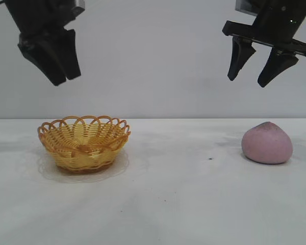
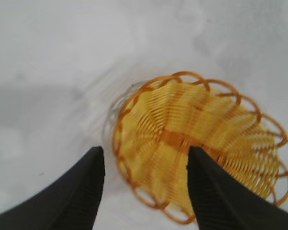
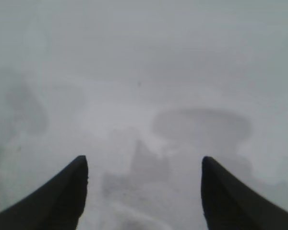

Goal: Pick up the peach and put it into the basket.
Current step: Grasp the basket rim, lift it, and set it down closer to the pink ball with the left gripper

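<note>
The pink-mauve peach (image 1: 266, 143) lies on the white table at the right. The yellow woven basket (image 1: 84, 143) with an orange looped rim stands at the left and is empty; it also shows in the left wrist view (image 2: 197, 143). My right gripper (image 1: 246, 81) hangs open and empty high above the table, a little left of the peach. In the right wrist view its gripper (image 3: 144, 163) frames only bare table; the peach is out of that view. My left gripper (image 1: 61, 80) hangs high above the basket's left side, open and empty, as the left wrist view (image 2: 145, 155) shows.
The white tabletop (image 1: 178, 194) runs between basket and peach, with a small dark speck (image 1: 210, 158) on it. A plain grey wall stands behind.
</note>
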{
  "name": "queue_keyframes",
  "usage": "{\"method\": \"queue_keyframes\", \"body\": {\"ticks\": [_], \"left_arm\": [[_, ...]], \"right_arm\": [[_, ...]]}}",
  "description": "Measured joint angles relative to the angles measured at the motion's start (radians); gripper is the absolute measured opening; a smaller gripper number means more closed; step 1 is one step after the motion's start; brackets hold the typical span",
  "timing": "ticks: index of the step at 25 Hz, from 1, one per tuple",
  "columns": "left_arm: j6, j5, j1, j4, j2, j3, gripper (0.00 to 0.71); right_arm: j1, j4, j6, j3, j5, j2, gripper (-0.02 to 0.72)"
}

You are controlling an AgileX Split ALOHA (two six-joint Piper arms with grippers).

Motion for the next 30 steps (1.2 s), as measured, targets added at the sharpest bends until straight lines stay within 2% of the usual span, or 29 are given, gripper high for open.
{"method": "queue_keyframes", "body": {"ticks": [5, 11, 19, 29, 30], "left_arm": [[0.067, 0.107, -0.047, 0.089, 0.069, -0.103, 0.335], [0.071, 0.123, -0.103, 0.147, 0.146, -0.183, 0.335], [0.072, 0.120, -0.109, 0.181, 0.215, -0.199, 0.335], [0.074, 0.062, -0.109, 0.184, 0.300, -0.210, 0.335], [0.076, 0.055, -0.109, 0.184, 0.307, -0.210, 0.284]], "right_arm": [[0.000, 0.000, 0.000, 0.000, 0.000, 0.000, 0.435], [0.000, 0.000, 0.000, 0.000, 0.002, 0.000, 0.435], [0.000, 0.000, 0.000, 0.000, 0.002, 0.000, 0.435], [0.000, 0.000, 0.000, 0.000, 0.004, 0.000, 0.435], [0.000, 0.000, 0.000, 0.000, 0.004, 0.000, 0.435]]}}
